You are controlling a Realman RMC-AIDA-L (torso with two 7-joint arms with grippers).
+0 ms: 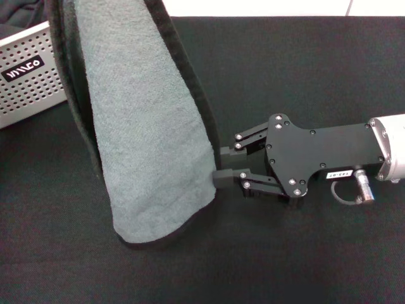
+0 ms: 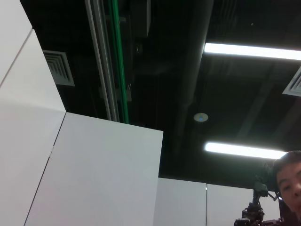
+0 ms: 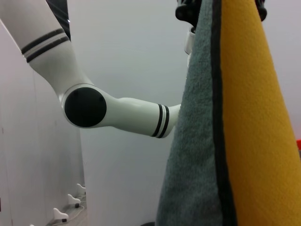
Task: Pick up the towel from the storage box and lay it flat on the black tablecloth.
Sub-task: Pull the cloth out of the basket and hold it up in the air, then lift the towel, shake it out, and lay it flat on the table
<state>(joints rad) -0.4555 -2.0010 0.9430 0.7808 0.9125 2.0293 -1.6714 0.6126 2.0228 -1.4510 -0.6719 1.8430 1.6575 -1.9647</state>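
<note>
The grey-green towel point(image 1: 142, 126) hangs down in a long drape from above the top of the head view, its lower end over the black tablecloth point(image 1: 304, 69). In the right wrist view the towel point(image 3: 197, 141) shows its orange reverse point(image 3: 254, 132), and its top is pinched in my left gripper point(image 3: 188, 9), which the head view does not show. My right gripper point(image 1: 221, 164) is held well above the cloth at the towel's lower right edge, jaws apart on either side of the black edging. The storage box point(image 1: 25, 76) stands at the far left.
The white left arm point(image 3: 94, 108) reaches across behind the towel in the right wrist view. The left wrist view shows white wall panels, ceiling, lights and a person's head point(image 2: 289, 179). A white strip point(image 1: 266, 7) runs beyond the cloth's far edge.
</note>
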